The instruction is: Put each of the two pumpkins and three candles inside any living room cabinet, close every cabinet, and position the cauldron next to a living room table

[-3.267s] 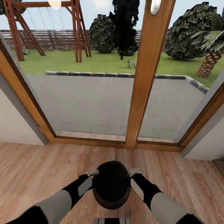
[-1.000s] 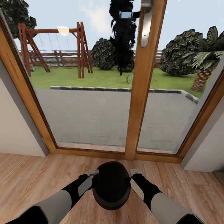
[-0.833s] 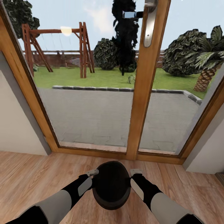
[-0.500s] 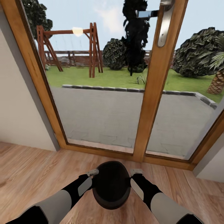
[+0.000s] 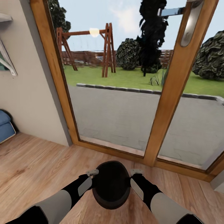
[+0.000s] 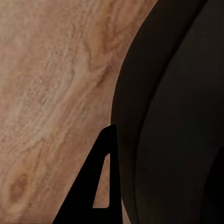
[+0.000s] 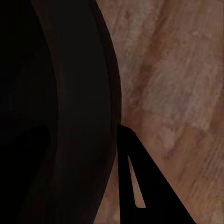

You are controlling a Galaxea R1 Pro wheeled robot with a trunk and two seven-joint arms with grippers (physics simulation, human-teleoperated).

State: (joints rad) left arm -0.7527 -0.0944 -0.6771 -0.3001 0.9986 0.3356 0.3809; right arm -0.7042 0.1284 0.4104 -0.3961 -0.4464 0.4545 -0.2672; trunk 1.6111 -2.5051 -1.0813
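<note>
Before the wood-framed glass door (image 5: 161, 102), head view: cauldron (image 5: 111, 184) carried low and centred over the plank floor (image 5: 34, 168), flanked by the left gripper (image 5: 92, 172) at one side of the rim and the right gripper (image 5: 136, 171) at the other, each touching the pot wall. Judged rigid, smooth and bulging, so likely slippery under pads; probably heavy enough to want both arms, with the rim the better purchase than the belly. Blue cushion (image 5: 5, 126) at the far left edge by the wall; door handle (image 5: 186, 23) up at the top right; swing frame (image 5: 93, 49) out on the lawn. Against the earlier head pictures: glass door and garden slid toward the right of the picture, side wall and cushion newly in sight, arms and pot in the same place in the frame, so read as the robot turning left with its load rather than anything moving. Along the left wrist: black cauldron wall (image 6: 172, 107) close up, one dark finger (image 6: 95, 186) lying against it over wood grain, apparently clamped on the rim. Along the right wrist: same dark wall (image 7: 56, 112), one finger (image 7: 135, 186) outside it, other finger hidden, grip likewise judged closed on the pot.
</note>
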